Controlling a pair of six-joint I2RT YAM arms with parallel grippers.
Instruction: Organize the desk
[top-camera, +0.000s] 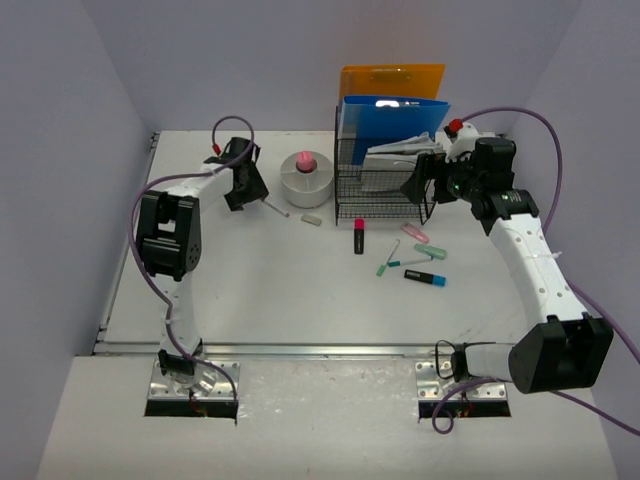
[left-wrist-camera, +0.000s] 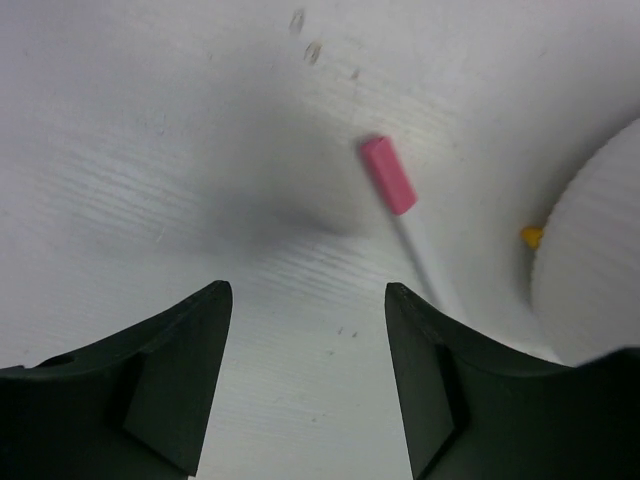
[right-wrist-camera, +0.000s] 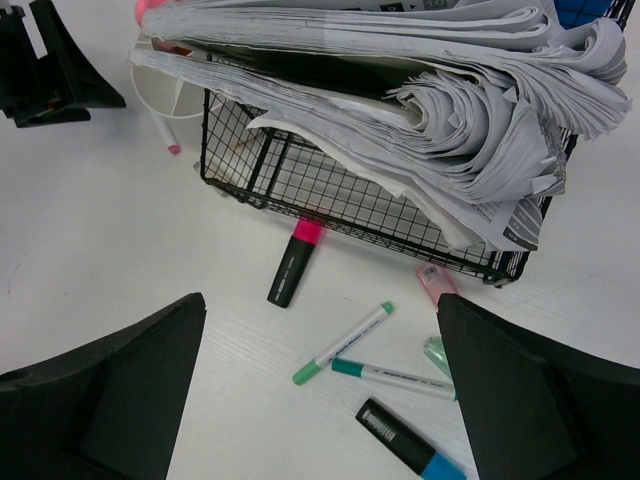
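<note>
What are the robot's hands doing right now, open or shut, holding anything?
Left gripper: open, empty; a pink-capped pen lies just ahead.
Right gripper: open, empty, facing the wire paper tray.

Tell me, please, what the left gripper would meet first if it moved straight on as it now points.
Most likely the bare desk straight ahead of the open left gripper; the pink-capped pen lies just beside that line, though depth is unclear.
</note>
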